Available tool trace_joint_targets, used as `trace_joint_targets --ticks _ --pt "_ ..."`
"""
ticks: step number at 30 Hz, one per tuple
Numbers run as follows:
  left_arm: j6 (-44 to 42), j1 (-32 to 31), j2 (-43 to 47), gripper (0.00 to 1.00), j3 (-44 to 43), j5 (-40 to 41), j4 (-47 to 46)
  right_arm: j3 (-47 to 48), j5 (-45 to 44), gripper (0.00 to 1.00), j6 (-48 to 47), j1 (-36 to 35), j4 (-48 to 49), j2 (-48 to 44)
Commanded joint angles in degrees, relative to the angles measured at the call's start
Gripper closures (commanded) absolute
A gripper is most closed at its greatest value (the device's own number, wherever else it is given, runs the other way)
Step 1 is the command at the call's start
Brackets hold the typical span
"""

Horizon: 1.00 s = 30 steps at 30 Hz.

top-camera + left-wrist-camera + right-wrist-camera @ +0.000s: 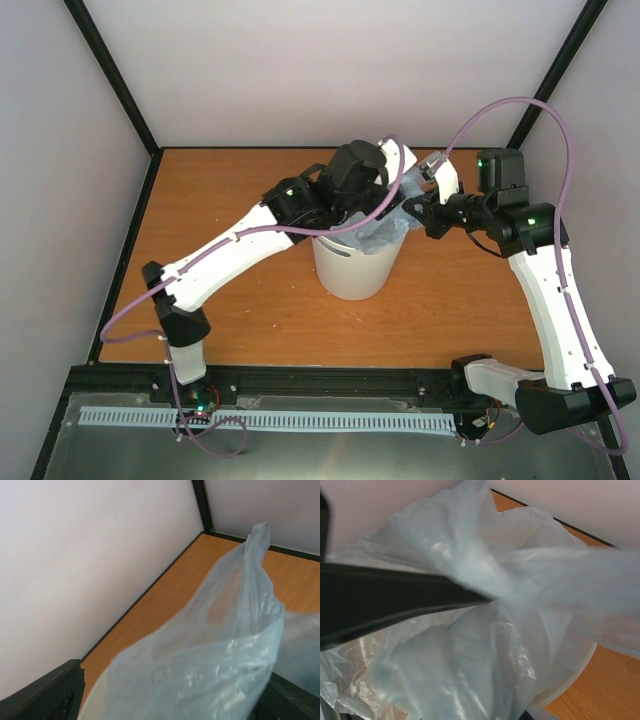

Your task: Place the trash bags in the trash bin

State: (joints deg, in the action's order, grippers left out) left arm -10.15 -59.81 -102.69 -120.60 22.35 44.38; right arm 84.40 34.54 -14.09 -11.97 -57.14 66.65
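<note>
Now | trash bag (385, 235) upright over bin (350, 272), tip up | left pincer (170, 696) parted | right pincer (416, 212) unclear

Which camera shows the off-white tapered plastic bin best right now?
Top external: the off-white tapered plastic bin stands in plain view, the translucent pale-blue plastic bag bunched at its mouth. Right wrist catches only a curved piece of rim behind the bag. Left wrist shows mostly bag, just a sliver of bin rim.

Crinkly pale-blue trash bag (485, 650) filling the frame, dark fingers (385, 602) across it, trash bin (577, 672) rim lower right
</note>
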Motion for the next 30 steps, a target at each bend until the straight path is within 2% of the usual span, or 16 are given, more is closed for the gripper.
trace_joint_targets --ticks 1,4,10,15,21,24,30 --pt "-2.7 0.6 -6.2 0.16 -6.3 9.6 0.3 -0.7 1.1 0.96 0.6 0.2 0.3 0.1" --pt "-2.5 1.7 -6.6 0.21 -5.9 8.9 -0.7 -1.7 0.3 0.96 0.6 0.2 0.2 0.3" --pt "2.1 5.9 -6.1 0.4 -4.4 5.3 -0.4 -2.4 0.2 0.97 -0.4 0.2 -0.9 2.1" --pt "6.3 8.5 -3.6 0.48 -2.7 5.5 -0.2 -2.0 -0.1 0.97 -1.2 0.2 -1.0 2.8" --pt "11.1 11.4 3.1 0.55 4.4 5.2 -0.4 -1.0 -1.8 0.97 -3.0 0.3 -2.2 1.1" --pt "12.0 11.9 6.2 0.61 8.0 4.9 -0.8 -1.0 -3.1 0.97 -3.9 0.4 -3.1 -0.4" --pt "15.5 12.0 9.9 0.66 9.6 6.0 2.3 0.0 -3.5 0.97 -4.7 0.5 -5.9 -1.0"
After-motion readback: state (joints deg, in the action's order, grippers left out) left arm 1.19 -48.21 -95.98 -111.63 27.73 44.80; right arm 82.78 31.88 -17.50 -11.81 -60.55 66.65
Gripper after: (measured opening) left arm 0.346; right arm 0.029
